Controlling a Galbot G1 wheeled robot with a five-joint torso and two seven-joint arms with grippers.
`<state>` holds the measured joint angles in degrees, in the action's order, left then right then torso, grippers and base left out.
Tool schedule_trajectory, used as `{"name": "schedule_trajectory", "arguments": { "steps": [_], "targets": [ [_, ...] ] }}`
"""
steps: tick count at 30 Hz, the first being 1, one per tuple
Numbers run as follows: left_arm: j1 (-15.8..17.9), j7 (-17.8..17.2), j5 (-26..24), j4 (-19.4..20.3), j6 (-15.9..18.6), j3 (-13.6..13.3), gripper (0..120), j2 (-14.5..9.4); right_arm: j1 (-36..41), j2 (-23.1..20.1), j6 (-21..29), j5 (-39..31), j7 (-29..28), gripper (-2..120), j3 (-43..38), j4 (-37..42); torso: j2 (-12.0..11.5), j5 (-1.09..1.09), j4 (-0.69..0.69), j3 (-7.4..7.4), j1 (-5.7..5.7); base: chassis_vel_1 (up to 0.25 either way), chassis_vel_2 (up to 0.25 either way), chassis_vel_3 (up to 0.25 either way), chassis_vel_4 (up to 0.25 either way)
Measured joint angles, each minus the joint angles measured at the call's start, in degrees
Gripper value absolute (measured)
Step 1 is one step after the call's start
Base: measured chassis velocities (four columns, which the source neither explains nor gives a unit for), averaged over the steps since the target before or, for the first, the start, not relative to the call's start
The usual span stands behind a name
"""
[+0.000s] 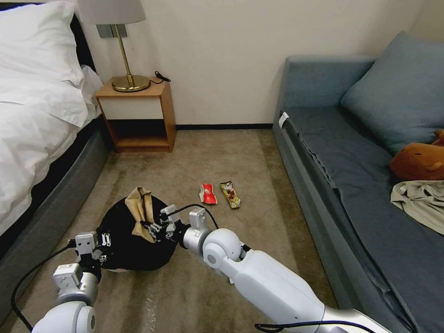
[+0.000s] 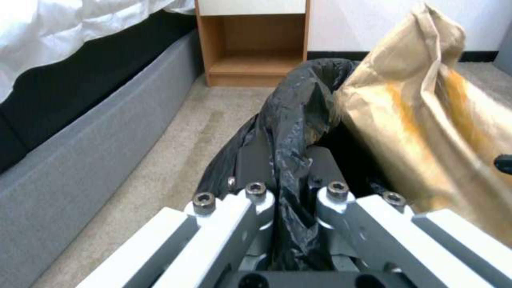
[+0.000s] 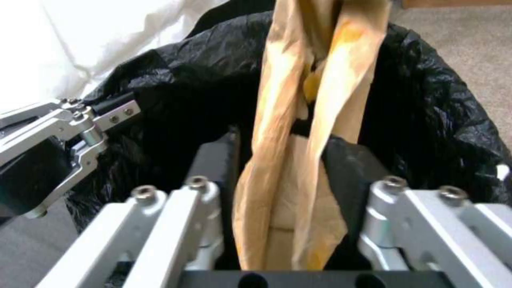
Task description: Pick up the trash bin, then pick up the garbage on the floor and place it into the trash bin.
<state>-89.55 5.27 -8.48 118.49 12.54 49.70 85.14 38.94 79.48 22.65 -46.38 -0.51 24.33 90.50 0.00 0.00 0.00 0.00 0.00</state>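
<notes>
The trash bin with its black bag sits low at the front left. My left gripper is shut on the bag-covered rim, which is pinched between its fingers. My right gripper is opening around the crumpled tan scrap, held upright over the bin's opening. The scrap runs between the right fingers and rises beside the rim in the left wrist view. A red-white wrapper and a brown-gold snack wrapper lie on the carpet just beyond the bin.
A bed runs along the left and a blue sofa along the right, with a brown plush toy and khaki clothing on it. A wooden nightstand with a lamp stands against the far wall.
</notes>
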Motion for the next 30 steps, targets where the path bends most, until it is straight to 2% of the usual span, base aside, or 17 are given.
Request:
{"name": "schedule_trajectory", "arguments": {
  "steps": [1, 3, 4, 6, 10, 11, 13, 15, 18, 24, 26, 27, 29, 30],
  "targets": [
    [0.0, 0.0, 0.0, 0.0, 0.0, 0.0, 4, 0.0, 0.0, 0.0, 0.0, 0.0, 0.0, 40, 0.0, 0.0, 0.0, 0.0, 0.0, 0.0, 0.0, 0.0, 0.0, 0.0, 0.0],
    [-0.1, 0.0, 0.1, 0.0, -0.1, 0.0, 4, 0.1, 0.4, 0.0, 0.1, 0.2, 0.0, 52, -0.2, 0.1, 0.0, 0.0, 0.0, 0.0, 0.0, 0.0, 0.0, 0.0, 0.0],
    [-0.1, 0.0, 0.1, 0.0, -0.1, 0.0, 4, 0.1, 0.4, 0.0, 0.1, 0.2, 0.0, 52, -0.2, 0.1, 0.0, 0.0, 0.0, 0.0, 0.0, 0.0, 0.0, 0.0, 0.0],
    [-0.2, 0.0, 0.2, 0.0, -0.2, -0.1, 4, 0.2, 0.8, 0.0, 0.2, 0.6, 0.0, 64, -0.3, 0.2, 0.0, 0.0, 0.0, 0.0, 0.0, 0.0, 0.0, 0.0, 0.0],
    [-0.3, 0.0, 0.3, 0.0, -0.3, -0.1, 4, 0.2, 1.2, 0.0, 0.3, 0.8, 0.1, 71, -0.3, 0.3, 0.0, 0.0, 0.0, 0.0, 0.0, 0.0, 0.0, 0.0, 0.0],
    [-0.3, 0.0, 0.3, 0.0, -0.4, -0.1, 4, 0.2, 1.4, 0.0, 0.5, 1.0, 0.1, 79, -0.3, 0.4, 0.0, 0.0, 0.0, 0.0, 0.0, 0.0, 0.0, 0.0, 0.0],
    [-0.4, 0.0, 0.3, 0.0, -0.5, 0.0, 4, 0.2, 1.5, -0.1, 0.6, 1.3, 0.1, 82, -0.3, 0.5, 0.0, 0.0, 0.0, 0.0, 0.0, 0.0, 0.0, 0.0, 0.0],
    [-0.4, 0.0, 0.3, 0.0, -0.5, 0.1, 4, 0.2, 1.6, -0.4, 0.6, 1.7, 0.1, 95, -0.4, 0.5, 0.0, 0.0, 0.0, 0.0, 0.0, 0.0, 0.0, 0.0, 0.0],
    [-0.5, 0.0, 0.2, 0.1, -0.5, 0.1, 4, 0.2, 1.5, -0.8, 0.6, 1.9, 0.1, 98, -0.5, 0.7, 0.0, 0.0, 0.0, 0.0, 0.0, 0.0, 0.0, 0.0, 0.0],
    [-0.6, 0.0, 0.0, 0.3, -0.6, 0.5, 4, -0.2, -0.4, -4.9, 3.0, 2.7, -0.4, 100, -0.2, 1.8, 0.0, 0.01, 0.01, 0.0, 0.0, 0.0, 0.0, 0.0, 0.0],
    [-0.6, 0.0, -0.1, 0.3, -0.6, 0.8, 4, -0.4, -1.4, -8.8, 5.8, 5.3, -0.2, 100, 1.0, 2.4, 0.0, 0.01, 0.01, 0.0, 0.0, 0.0, 0.0, 0.0, 0.0],
    [-0.6, 0.0, -0.1, 0.3, -0.6, 0.8, 4, -0.4, -1.4, -8.8, 5.8, 5.3, -0.2, 100, 1.0, 2.4, 0.0, 0.01, 0.01, 0.0, 0.0, 0.0, 0.0, 0.0, 0.0],
    [-0.6, 0.0, -0.3, 0.2, -0.7, 0.9, 4, -0.6, -1.9, -13.2, 7.9, 10.5, 1.7, 100, 2.0, 2.6, 0.0, 0.01, 0.0, 0.0, 0.0, 0.0, 0.0, 0.0, 0.0],
    [-0.6, 0.0, -0.3, 0.2, -0.7, 0.9, 4, -0.6, -1.9, -13.2, 7.9, 10.5, 1.7, 100, 2.0, 2.6, 0.0, 0.01, 0.0, 0.0, 0.0, 0.0, 0.0, 0.0, 0.0]
  ]
}}
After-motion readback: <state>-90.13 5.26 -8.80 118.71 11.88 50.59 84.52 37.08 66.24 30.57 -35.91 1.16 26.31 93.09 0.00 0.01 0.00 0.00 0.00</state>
